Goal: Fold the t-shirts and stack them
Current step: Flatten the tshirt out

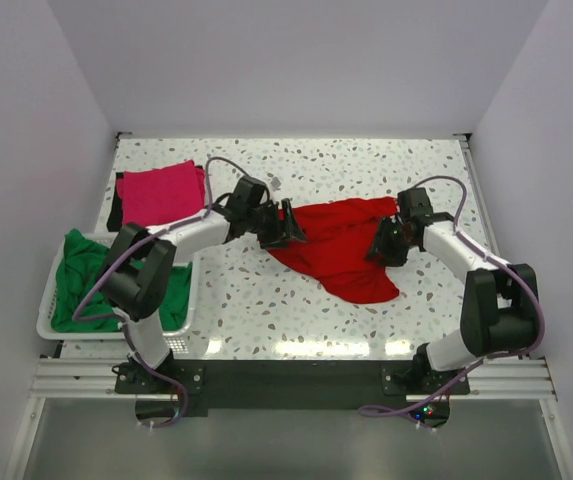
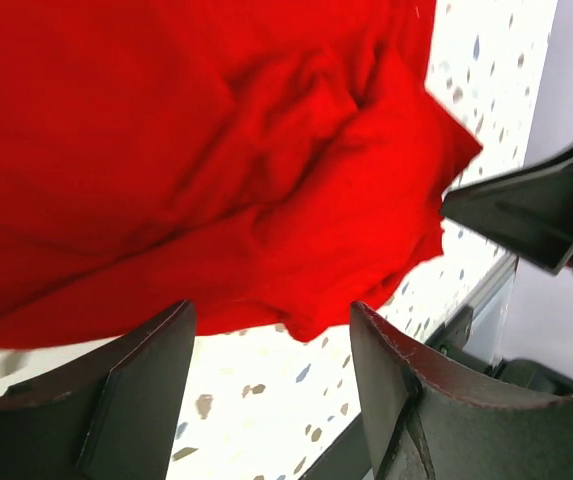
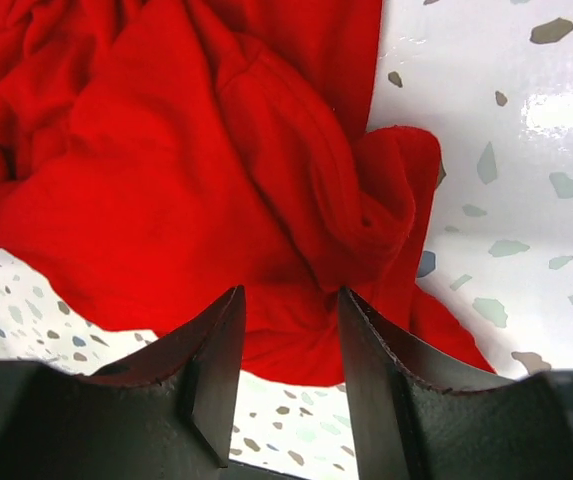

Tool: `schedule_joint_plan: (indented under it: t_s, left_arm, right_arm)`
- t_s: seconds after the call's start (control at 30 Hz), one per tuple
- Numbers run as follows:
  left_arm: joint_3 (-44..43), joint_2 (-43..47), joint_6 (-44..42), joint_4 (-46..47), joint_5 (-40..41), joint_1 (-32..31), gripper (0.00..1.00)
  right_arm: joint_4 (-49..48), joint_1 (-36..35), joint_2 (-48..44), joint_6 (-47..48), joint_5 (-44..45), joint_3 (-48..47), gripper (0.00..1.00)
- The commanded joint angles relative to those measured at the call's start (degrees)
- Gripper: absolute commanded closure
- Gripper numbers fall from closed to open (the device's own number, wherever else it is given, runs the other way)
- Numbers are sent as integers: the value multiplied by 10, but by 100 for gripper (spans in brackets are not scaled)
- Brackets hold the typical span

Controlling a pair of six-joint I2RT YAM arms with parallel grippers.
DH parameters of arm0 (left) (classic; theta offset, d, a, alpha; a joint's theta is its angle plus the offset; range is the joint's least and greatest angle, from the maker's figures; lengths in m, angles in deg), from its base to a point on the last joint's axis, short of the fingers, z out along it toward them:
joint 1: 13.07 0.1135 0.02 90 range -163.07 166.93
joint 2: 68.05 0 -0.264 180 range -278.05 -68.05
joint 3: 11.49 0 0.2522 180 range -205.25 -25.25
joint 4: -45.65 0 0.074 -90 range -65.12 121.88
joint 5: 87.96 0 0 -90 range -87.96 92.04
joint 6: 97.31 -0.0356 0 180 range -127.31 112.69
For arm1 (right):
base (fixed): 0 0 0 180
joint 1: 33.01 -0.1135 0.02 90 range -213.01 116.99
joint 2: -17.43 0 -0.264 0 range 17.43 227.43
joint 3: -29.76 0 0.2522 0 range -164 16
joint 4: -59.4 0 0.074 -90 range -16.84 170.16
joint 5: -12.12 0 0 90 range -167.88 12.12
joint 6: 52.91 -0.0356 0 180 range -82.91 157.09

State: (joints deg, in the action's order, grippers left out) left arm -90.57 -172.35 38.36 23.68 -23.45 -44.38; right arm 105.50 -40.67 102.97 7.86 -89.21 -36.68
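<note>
The bright red t-shirt [image 1: 341, 245] lies crumpled in the middle of the table. It fills the left wrist view [image 2: 196, 150] and the right wrist view [image 3: 186, 180]. My left gripper [image 1: 288, 228] is open at the shirt's left edge, jaws apart just short of the cloth [image 2: 271, 312]. My right gripper [image 1: 386, 243] is open at the shirt's right edge, jaws apart over a bunched fold [image 3: 288, 300]. The magenta-pink t-shirt [image 1: 161, 192] lies folded at the back left. The green t-shirt [image 1: 86, 275] sits in a basket at the left.
A white basket [image 1: 116, 333] holds the green shirt at the left front. A dark cloth edge [image 1: 116, 212] shows under the pink shirt. White walls enclose the speckled table [image 1: 266, 310] on three sides.
</note>
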Motion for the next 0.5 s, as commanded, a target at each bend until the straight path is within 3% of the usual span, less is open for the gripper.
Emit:
schedule_joint_plan:
  t_s: [0.0,0.33,0.47]
  left_arm:
    - [20,47,8,12,19,43,32]
    - [-55,17,-66,-44,67,62,31]
    - [-84,-1,-98,-59,83,62,31]
  right_arm:
    - [-17,-1,7,17,-22,-1,55]
    - [-15,-2,27,28,-21,13,60]
    - [-21,-1,39,32,-37,10,72]
